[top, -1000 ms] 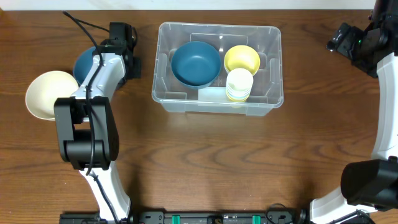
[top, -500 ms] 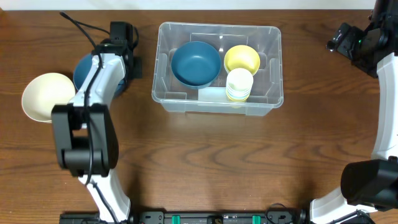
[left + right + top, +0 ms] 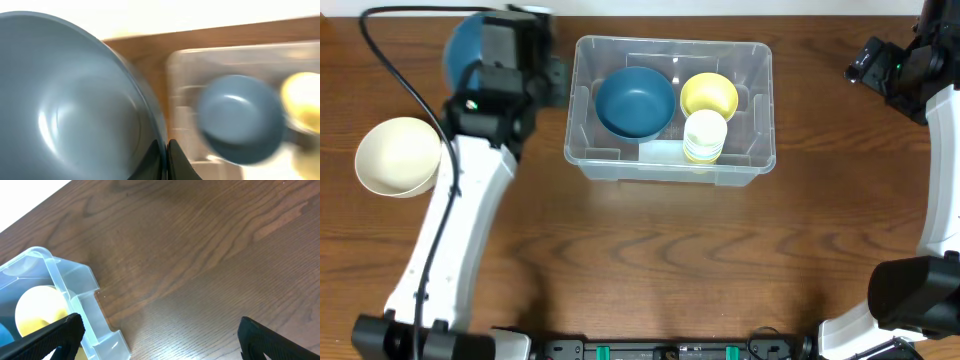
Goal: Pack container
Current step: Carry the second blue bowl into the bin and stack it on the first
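The left hand was clamped tight on the rim of a blue bowl, held at the far left just beside the container. The container sat at the far middle of the desk, holding a second blue bowl, a yellow bowl and stacked cream cups. The right hand hung spread wide and empty, far right. This looked like the carry step: next the held bowl probably needed moving right over the rim to nest in its twin.

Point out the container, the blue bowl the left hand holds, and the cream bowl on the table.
container [image 3: 660,176]: overhead view, on its near wall.
held blue bowl [image 3: 75,105]: left wrist view, on its inner surface.
cream bowl [image 3: 395,155]: overhead view, on its inside middle.
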{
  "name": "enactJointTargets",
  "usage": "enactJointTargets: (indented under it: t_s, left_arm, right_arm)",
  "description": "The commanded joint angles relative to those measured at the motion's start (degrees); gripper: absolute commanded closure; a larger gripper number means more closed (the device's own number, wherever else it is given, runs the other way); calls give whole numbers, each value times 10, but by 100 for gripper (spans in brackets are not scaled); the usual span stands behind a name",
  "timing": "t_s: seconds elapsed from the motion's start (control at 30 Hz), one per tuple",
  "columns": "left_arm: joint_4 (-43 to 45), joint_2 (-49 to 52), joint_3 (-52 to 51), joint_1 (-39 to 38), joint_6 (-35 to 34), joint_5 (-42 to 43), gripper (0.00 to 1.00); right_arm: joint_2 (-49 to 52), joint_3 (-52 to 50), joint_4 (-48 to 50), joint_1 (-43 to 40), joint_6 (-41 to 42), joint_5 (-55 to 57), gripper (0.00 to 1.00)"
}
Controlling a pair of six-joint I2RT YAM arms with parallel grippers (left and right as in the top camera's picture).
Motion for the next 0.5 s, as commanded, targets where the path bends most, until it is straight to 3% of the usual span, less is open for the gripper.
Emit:
enactJointTargets:
  t_s: [0.0,0.2,0.47]
  left_arm:
    - [0,-3,5,-65,67,37,94]
    - [5,19,5,-157,106,34,94]
    - [23,72,5,-170,99,35,94]
  right_arm:
    - [-9,7,0,-2,5,2,1]
    - [-9,7,0,-2,5,2,1]
    - [-9,7,0,-2,5,2,1]
